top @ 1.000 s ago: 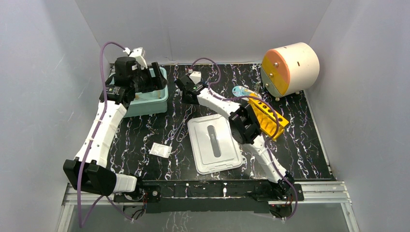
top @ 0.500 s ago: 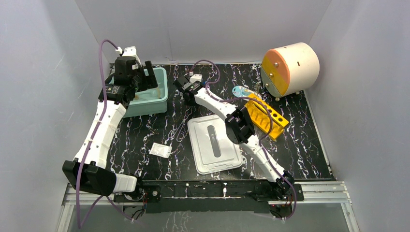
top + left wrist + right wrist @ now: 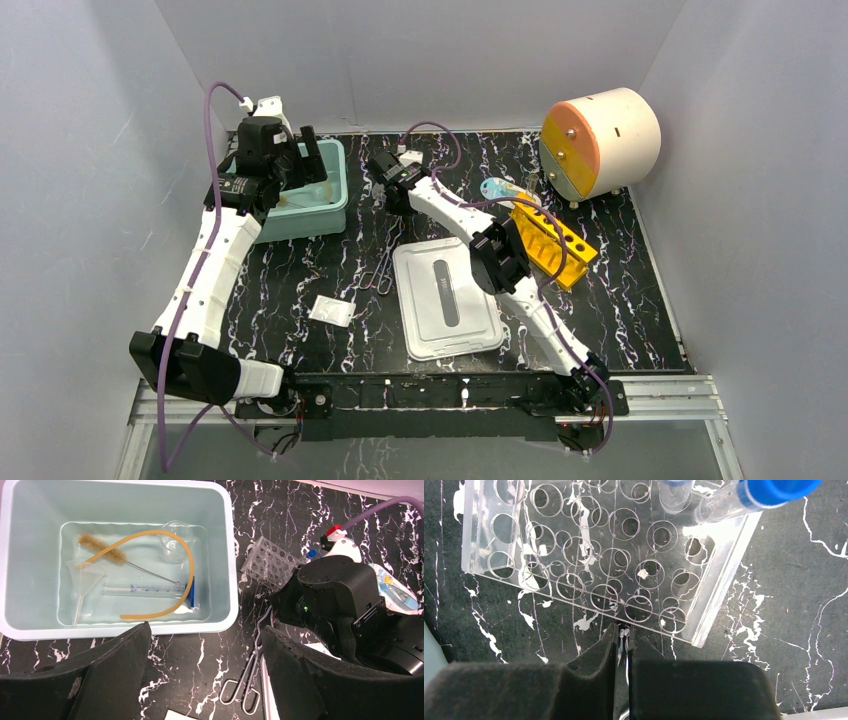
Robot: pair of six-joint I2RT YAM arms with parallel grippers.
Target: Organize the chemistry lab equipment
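Right end effector (image 3: 623, 631): fingers drawn narrow, pinching a thin bit of bright metal. It looks like the tip of the steel ring-handled forceps (image 3: 251, 662), whose loops lie on the bench (image 3: 620, 290) toward the near edge. Left end effector (image 3: 205, 630): spread wide, holding nothing, above the near rim of the pale teal plastic tub (image 3: 227, 540) in the far-left corner.

Risks:
- The hold is at the very tip. If lifted, the long handle end would likely sag or swing, and the forceps could slip out.
- The clear acrylic tube rack (image 3: 599, 570) sits just ahead of the fingers, mid-bench near the far edge. A blue-capped clear tube (image 3: 749, 497) leans in it. A forward nudge could shove the rack or tip the tube.
- The tub already holds the tan rubber tubing (image 3: 187, 565), a clear glass funnel (image 3: 85, 572) and a small glass beaker (image 3: 175, 540). Steel dropped onto them could chip the glass.
- Both wrists are close at the tub's right side, so a crossing move could make them collide.

Surface: black slab with white marble veining, which hides thin metal and clear plastic. A white rectangular lid (image 3: 445, 298) lies centre, the yellow tube rack (image 3: 552, 240) is right of centre, and a small white packet (image 3: 332, 311) sits left of the lid. A cream drum with an orange face (image 3: 600, 140) is in the far-right corner.

Room: plain pale grey panels on three sides, even light.
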